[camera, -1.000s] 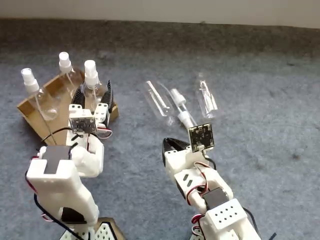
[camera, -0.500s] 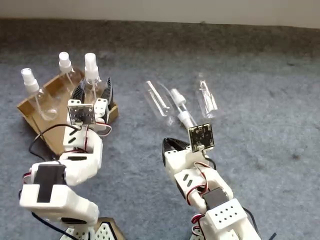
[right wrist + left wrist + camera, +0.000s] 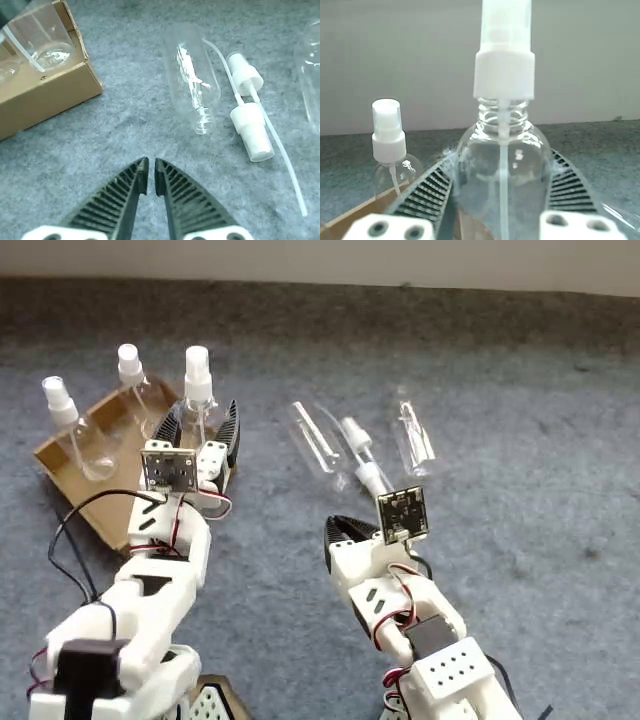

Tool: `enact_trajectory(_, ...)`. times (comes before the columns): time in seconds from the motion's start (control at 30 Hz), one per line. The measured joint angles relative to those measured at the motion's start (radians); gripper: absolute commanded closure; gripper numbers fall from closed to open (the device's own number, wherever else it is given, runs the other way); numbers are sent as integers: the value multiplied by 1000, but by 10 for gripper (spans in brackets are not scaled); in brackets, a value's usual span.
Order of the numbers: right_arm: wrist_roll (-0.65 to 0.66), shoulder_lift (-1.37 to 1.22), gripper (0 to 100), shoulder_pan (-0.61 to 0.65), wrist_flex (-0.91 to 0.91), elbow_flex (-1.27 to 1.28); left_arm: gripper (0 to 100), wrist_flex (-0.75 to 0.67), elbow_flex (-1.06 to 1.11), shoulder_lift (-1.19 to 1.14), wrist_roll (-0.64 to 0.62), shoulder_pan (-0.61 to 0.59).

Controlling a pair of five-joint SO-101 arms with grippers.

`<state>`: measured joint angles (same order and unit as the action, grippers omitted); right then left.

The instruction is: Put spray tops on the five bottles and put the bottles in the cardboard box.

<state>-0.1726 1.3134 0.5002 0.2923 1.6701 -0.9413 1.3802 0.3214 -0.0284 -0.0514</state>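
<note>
Left gripper [image 3: 205,422] clamps bottle [image 3: 502,170] upright, spray top up, at cardboard box [image 3: 70,468] edge (right gripper [image 3: 151,174] near-closed, empty).

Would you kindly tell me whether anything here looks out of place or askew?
Two uncapped bottles lie on their sides on the grey mat, with two loose spray tops between them. The three capped bottles stand upright, one in the left end effector.

Grey carpet [image 3: 540,420] covers the whole table, fuzzy and a bit mottled. A darker grey band [image 3: 400,310] runs along the far edge, with a pale wall [image 3: 400,258] behind it. A small brown cardboard scrap [image 3: 224,687] lies at the near edge
</note>
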Motion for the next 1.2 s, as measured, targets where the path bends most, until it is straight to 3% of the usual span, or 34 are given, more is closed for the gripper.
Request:
enact_trajectory(0.37, 0, 0, 979, 2, -87, 0, 933, 348, 5, 318, 0, 86)
enact_trajectory(0.5, 0, 0, 979, 81, -137, 0, 933, 433, 5, 422, 0, 123)
enact_trajectory(0.63, 0, 0, 979, 146, -192, 0, 933, 473, 5, 508, 0, 167)
enact_trajectory(0.87, 0, 0, 979, 152, -232, 0, 934, 509, 5, 611, -51, 239)
enact_trajectory(1.03, -5, 0, 979, 152, -359, 0, 934, 509, 26, 637, -60, 284)
enact_trajectory(1.2, -158, 0, 979, 152, -410, 0, 934, 509, 58, 638, -60, 345)
